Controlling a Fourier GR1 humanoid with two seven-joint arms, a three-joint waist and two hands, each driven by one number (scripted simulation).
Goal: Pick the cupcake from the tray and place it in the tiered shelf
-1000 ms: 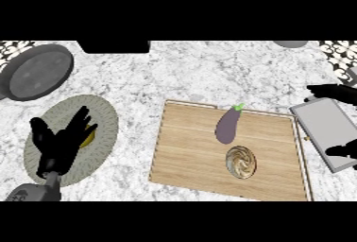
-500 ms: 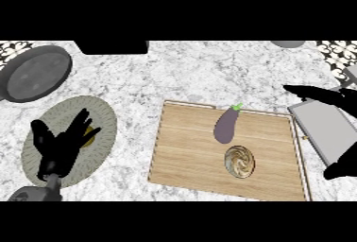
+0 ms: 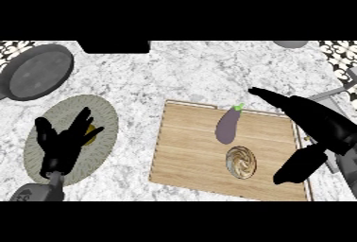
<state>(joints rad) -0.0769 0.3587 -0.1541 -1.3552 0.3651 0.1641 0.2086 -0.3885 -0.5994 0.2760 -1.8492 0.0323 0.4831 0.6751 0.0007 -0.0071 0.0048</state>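
Wooden tray (image 3: 188, 156) on the marble bench (image 3: 174, 71) carries the cupcake (image 3: 241, 161) just below an aubergine (image 3: 229, 125). Right hand (image 3: 317, 126) spreads its fingers apart beside the cupcake, apparently lining up a grasp; left hand (image 3: 64, 144) rests open over a plate (image 3: 42, 142)

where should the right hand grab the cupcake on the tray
Probably round the sides of the cupcake, coming down from above: it sits upright on the wooden tray, swirled top facing up. The right hand is open just to its right; the eggplant lies close behind it.
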